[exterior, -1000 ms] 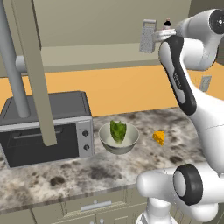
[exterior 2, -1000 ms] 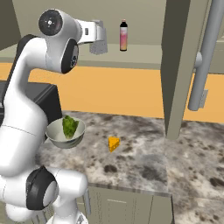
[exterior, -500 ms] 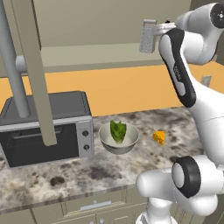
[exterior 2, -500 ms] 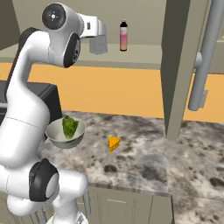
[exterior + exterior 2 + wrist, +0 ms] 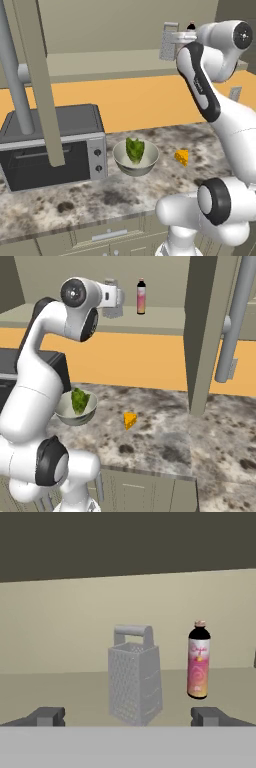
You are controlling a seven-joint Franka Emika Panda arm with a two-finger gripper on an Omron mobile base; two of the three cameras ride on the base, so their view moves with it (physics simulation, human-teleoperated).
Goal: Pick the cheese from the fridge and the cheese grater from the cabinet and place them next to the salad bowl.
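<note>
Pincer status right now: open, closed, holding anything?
Pincer: open, holding nothing; its fingertips are still short of the cheese grater on the cabinet shelf.

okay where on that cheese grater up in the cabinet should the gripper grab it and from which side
Grip the cheese grater across its flat tapered body, below the loop handle, coming straight in from the open front of the cabinet. It stands upright, centred ahead of the open gripper fingers, with the pink bottle clear to one side.

Cabinet shelf carries cheese grater, pink bottle.
</note>
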